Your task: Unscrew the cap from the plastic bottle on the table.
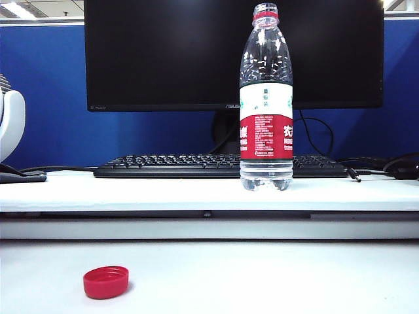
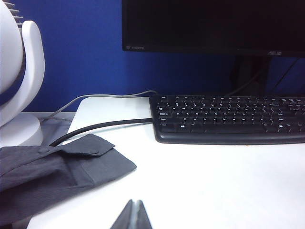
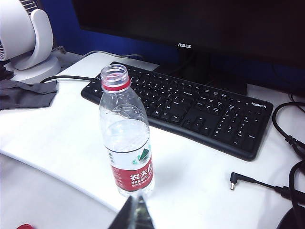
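Observation:
The plastic bottle (image 1: pixel 266 98) stands upright on the raised shelf step of the white table (image 1: pixel 262 275), in front of the keyboard. Its mouth is open, with only the red neck ring (image 1: pixel 265 14) around it. The red cap (image 1: pixel 105 282) lies on the lower table surface at the front left, open side up, well apart from the bottle. In the right wrist view the bottle (image 3: pixel 126 143) stands just beyond my right gripper (image 3: pixel 137 198), which is shut on nothing. My left gripper (image 2: pixel 134 202) is shut and empty over bare table. Neither gripper shows in the exterior view.
A black keyboard (image 1: pixel 219 165) and a dark monitor (image 1: pixel 232 52) stand behind the bottle. A white fan (image 2: pixel 19 81) and a grey cloth (image 2: pixel 57 171) sit at the left end. Black cables and a loose plug (image 3: pixel 233 180) lie at the right.

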You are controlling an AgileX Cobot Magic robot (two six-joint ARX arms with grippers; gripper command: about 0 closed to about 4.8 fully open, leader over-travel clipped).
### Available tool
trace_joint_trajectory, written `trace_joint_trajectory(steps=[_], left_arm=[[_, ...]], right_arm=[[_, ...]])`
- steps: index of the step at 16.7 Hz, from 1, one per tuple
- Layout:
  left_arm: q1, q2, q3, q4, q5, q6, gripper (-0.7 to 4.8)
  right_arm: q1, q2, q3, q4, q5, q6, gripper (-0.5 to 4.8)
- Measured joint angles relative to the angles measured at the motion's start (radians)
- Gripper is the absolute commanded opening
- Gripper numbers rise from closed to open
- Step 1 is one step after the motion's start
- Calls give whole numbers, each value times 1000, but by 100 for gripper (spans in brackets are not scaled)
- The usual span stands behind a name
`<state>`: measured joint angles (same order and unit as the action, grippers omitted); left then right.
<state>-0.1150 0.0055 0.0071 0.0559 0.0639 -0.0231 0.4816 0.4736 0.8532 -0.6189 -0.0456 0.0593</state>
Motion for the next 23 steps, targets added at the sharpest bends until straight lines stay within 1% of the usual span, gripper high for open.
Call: trace_joint_trajectory(steps=[10,12,14,16,18,21,23], left_arm=[[0,0,0,0,0,0,-4],[0,0,0,0,0,0,-4],[0,0,0,0,1,0,-4],[0,0,0,0,0,0,-4],[0,0,0,0,1,0,-4],[0,0,0,0,1,0,-4],[0,0,0,1,1,0,-4]], right_arm=[[-6,-18,-6,2,0,0,-1],[-55,-107,-30,-9,-12,0,-1],[-130,-190,-25,13,-13,-2,-1],[-225,-282,-34,3,34,-40,-1],[-319,-373,-75,21,82,-115,-1],[-354,-444,-219,45,218,-134,-1],[-373,-469,-339,73,225,-92,-1]])
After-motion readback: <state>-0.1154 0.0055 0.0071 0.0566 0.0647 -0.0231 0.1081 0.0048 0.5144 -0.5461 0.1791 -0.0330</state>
